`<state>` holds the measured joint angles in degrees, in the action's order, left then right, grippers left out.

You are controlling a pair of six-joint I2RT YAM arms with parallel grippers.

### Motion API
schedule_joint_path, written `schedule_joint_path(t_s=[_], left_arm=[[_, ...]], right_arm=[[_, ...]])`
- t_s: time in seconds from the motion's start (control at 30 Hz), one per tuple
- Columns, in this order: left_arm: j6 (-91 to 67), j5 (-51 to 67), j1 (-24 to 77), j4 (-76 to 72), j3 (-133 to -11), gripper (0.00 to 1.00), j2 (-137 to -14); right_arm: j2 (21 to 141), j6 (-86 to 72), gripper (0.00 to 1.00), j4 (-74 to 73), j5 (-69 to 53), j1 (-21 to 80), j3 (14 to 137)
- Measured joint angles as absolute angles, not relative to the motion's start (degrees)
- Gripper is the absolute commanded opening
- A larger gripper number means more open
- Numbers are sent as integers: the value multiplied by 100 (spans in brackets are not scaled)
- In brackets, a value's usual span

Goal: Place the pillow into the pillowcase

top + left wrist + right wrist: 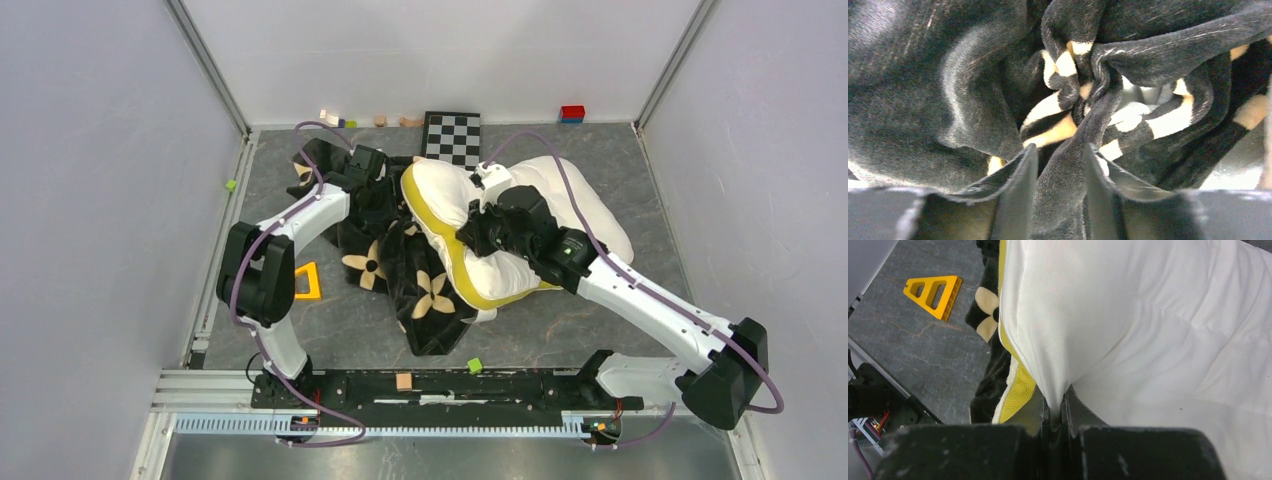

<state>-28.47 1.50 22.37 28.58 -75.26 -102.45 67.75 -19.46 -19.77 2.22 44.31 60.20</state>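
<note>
Right gripper is clamped on plump cream-white pillow (1148, 315), left gripper (1060, 157) is open at adjoining black flower-printed plush pillowcase (923, 100); its mouth must be spread next.

The grey marbled table (600, 330) carries the black flowered pillowcase (430, 300), crumpled left of centre. The white pillow (590, 225) lies to its right and partly over it. A yellow triangle (307, 282) lies on the left and a green cube (475, 365) on the near side. Along the far edge are a checkered board (452, 137), a red block (572, 112) and what look like small wooden blocks (395, 120).
</note>
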Motion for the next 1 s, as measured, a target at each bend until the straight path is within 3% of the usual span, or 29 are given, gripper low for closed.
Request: schedule_joint_path(t_s=[0.43,0.53,0.67,0.73,0.83,1.0], left_arm=[[-2845,497,2237,2683,-7437,57,-10320],[-2845,532,2239,2635,-7437,47,-10503],[-2871,539,2237,2644,-7395,15,-10700],[-2908,456,2237,2644,-7317,7,-10669],[-2915,187,2235,2663,-7133,2,-10431],[-2910,-469,2220,2703,-6755,2,-9400]], right_arm=[[6895,-1951,0,-1981,475,4517,6020],[6895,-1949,0,-1986,502,4517,6029],[6897,-1959,0,-2045,499,4528,6156],[6897,-1975,0,-2001,499,4536,6213],[6908,-2060,0,-1660,392,4569,6110],[7039,-2335,0,-360,-158,4668,4869]])
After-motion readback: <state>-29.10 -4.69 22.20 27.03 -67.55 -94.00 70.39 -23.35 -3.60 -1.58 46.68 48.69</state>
